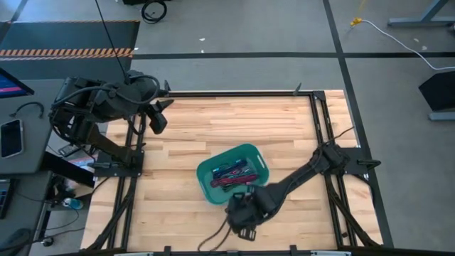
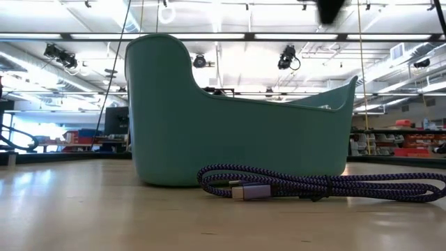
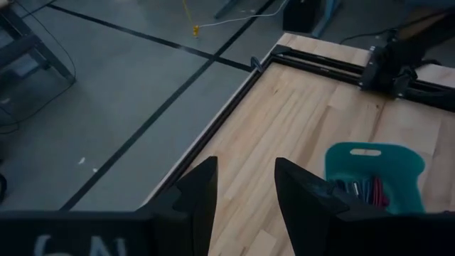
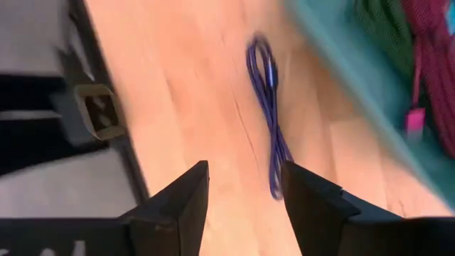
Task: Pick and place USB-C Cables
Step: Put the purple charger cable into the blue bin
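- The table (image 1: 213, 128) carries a teal bin (image 1: 250, 152) near its middle, with several bundled cables (image 1: 231, 174) held inside.
- 1 purple cable (image 4: 269, 117) is laid on the wood just beside the bin, its long axis stretched away from the right gripper (image 4: 242, 186).
- The right gripper is seen released and empty above it, clearly the nearer.
- The left gripper (image 3: 245, 188) is parked open, well apart.

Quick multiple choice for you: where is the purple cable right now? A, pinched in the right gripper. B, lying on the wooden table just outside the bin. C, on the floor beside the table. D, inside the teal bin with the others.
B: the purple cable lies flat on the wooden table in front of the teal bin, outside its wall, and the right gripper stands open above it, holding nothing.
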